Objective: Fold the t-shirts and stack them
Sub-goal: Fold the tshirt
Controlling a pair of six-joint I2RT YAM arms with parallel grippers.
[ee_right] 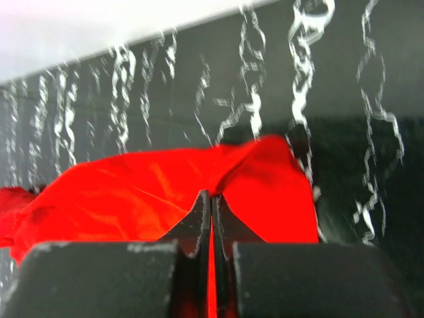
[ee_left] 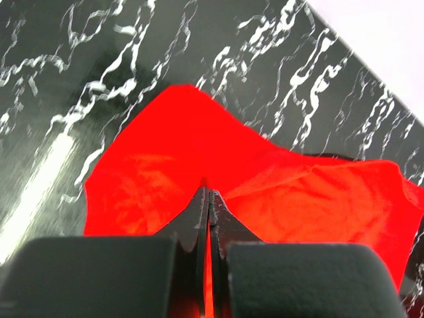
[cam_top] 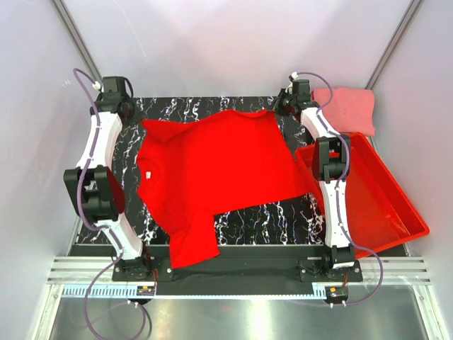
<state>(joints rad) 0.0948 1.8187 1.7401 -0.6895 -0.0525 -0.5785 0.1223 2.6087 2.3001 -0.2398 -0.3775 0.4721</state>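
A bright red t-shirt (cam_top: 212, 173) lies spread over the black marbled table (cam_top: 269, 216), one sleeve hanging toward the near edge. At its far left corner my left gripper (cam_top: 129, 110) is shut on the cloth; in the left wrist view the jaws (ee_left: 209, 193) pinch the red t-shirt (ee_left: 278, 192). At the far right corner my right gripper (cam_top: 286, 103) is likewise shut on the fabric, and the right wrist view shows the gripper (ee_right: 212, 196) closed over a fold of red t-shirt (ee_right: 132, 192). A folded salmon-pink t-shirt (cam_top: 348, 106) rests at the back right.
A rigid red plastic bin (cam_top: 375, 195) sits at the right, overhanging the table edge beside the right arm. White walls and metal posts enclose the table on three sides. An aluminium rail runs along the near edge.
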